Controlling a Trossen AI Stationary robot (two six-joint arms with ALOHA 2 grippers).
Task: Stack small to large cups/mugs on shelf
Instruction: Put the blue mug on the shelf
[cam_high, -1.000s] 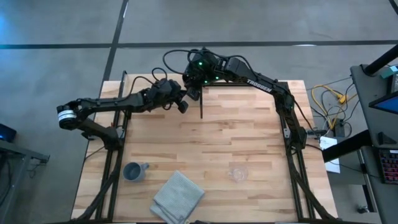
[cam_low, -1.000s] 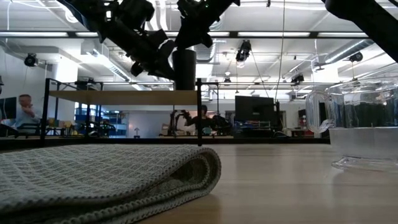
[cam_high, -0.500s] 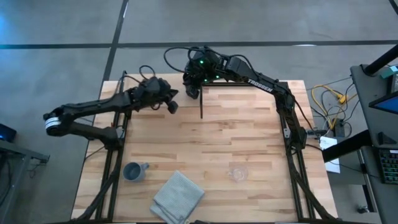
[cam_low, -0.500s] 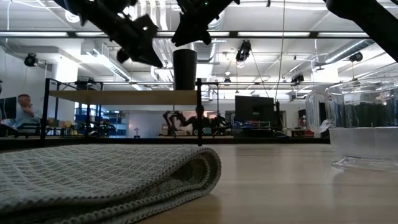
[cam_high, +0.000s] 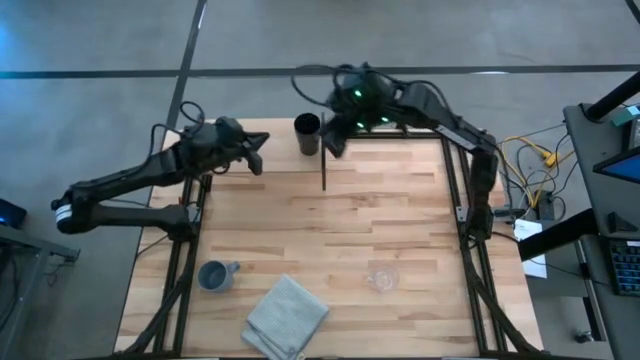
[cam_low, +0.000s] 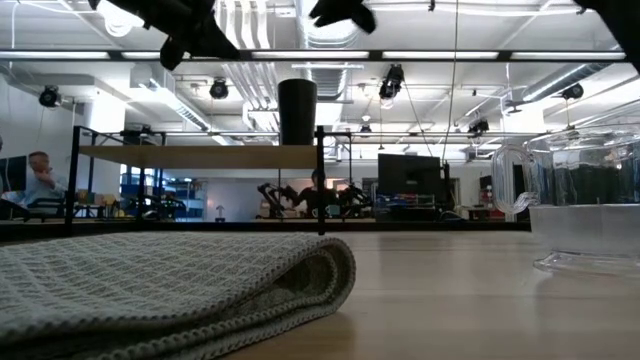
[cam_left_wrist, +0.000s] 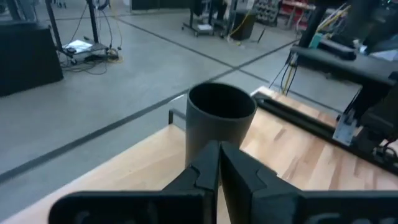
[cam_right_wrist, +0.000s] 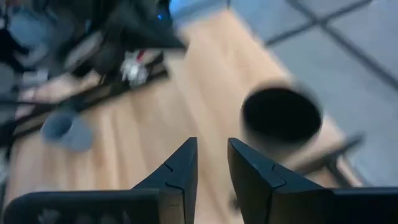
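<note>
The tall black cup (cam_high: 307, 133) stands upright on the right end of the pale shelf (cam_low: 200, 157), at the table's far edge; no gripper touches it. My left gripper (cam_high: 255, 155) is shut, to the left of the cup and pointing at it (cam_left_wrist: 221, 118). My right gripper (cam_high: 335, 140) hangs just right of the cup and above it, open, with nothing between its fingers (cam_right_wrist: 180, 168). The blue-grey mug (cam_high: 215, 275) and the clear glass cup (cam_high: 382, 279) stand on the tabletop near its front edge.
A folded grey cloth (cam_high: 287, 315) lies at the near edge between the mug and the glass cup. A thin black upright (cam_high: 324, 165) marks the shelf's right end. Black frame rails run along the table's left and right sides.
My right gripper has risen off the black cup and gone toward the table's right, so the cup now shows uncovered and upright on the shelf. My left gripper, shut throughout, has drawn back from the cup toward the table's left edge and gone up.
</note>
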